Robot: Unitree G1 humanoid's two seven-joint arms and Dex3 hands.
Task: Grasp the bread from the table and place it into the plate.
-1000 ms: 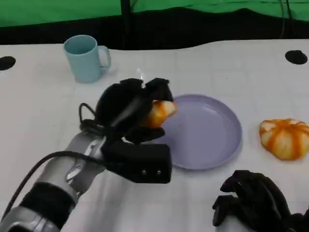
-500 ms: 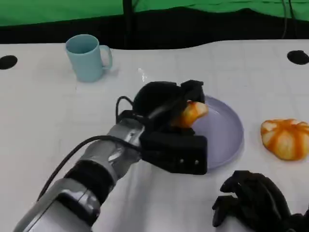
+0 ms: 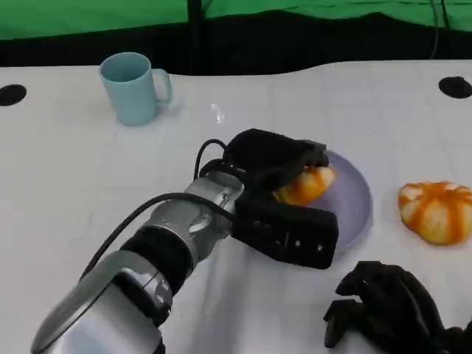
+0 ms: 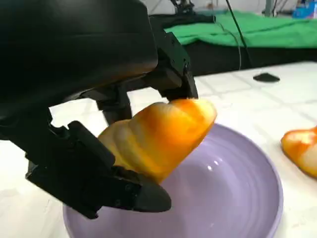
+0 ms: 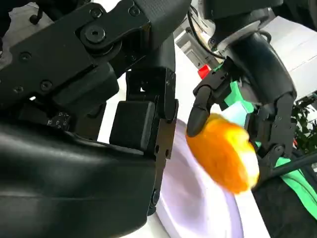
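A pale blue mug (image 3: 134, 87) stands upright at about ten o'clock on the white table (image 3: 59, 169), well apart from the work and apparently no part of it; its inside cannot be seen. Nearer the centre, the left hand (image 3: 273, 158) reaches over the lilac plate (image 3: 354, 210), its fingers (image 4: 168, 54) opening around an orange-glazed bread roll (image 3: 306, 184). The left wrist view shows the roll held just above the plate's floor, tilted, with bare plate under it, so I judge the hand has carried it there to set it down and has not released it. Nothing else lies in the plate. At three o'clock, just beside the plate but apart from it, a second bread, a round scored bun (image 3: 436, 210), rests on the table. At five o'clock the right hand (image 3: 391, 306) lies with fingers curled in on nothing, seemingly idle while the left does the placing.
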